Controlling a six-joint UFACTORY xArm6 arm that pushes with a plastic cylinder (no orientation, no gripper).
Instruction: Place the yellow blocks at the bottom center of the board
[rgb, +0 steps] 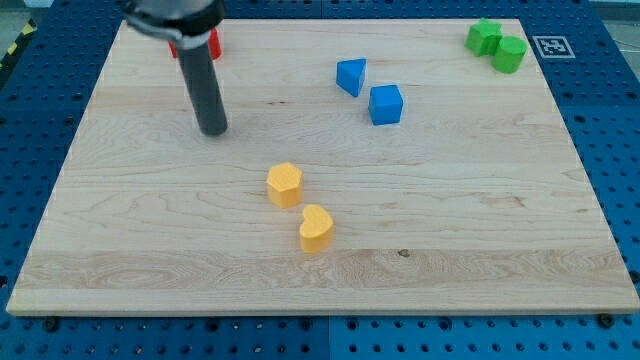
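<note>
- My tip (213, 130) is resting on the wooden board (480, 200) in its upper left part, with the dark rod rising from it toward the view's top.
- There is no gripper on this arm, so nothing is being grasped or released; the tip is touching no block.
- The yellow hexagonal block (285, 184) is sitting near the board's centre, at about four o'clock from my tip and well apart from it.
- The yellow heart-shaped block (316, 228) is lying just beside the hexagonal one, at about five o'clock from it, with a narrow gap showing between them.
- Both yellow blocks are sitting around the middle of the board, a little left of centre and above its bottom edge.
- A red block (213, 45) is peeking out from behind the rod near the board's top edge; its shape is mostly hidden.
- A blue triangular block (351, 76) and a blue cube (385, 104) are sitting close together at about one o'clock from the yellow pair.
- Two green blocks (496, 45) are touching each other in the board's top right corner.
- The board is lying on a blue perforated counter (30, 120).
</note>
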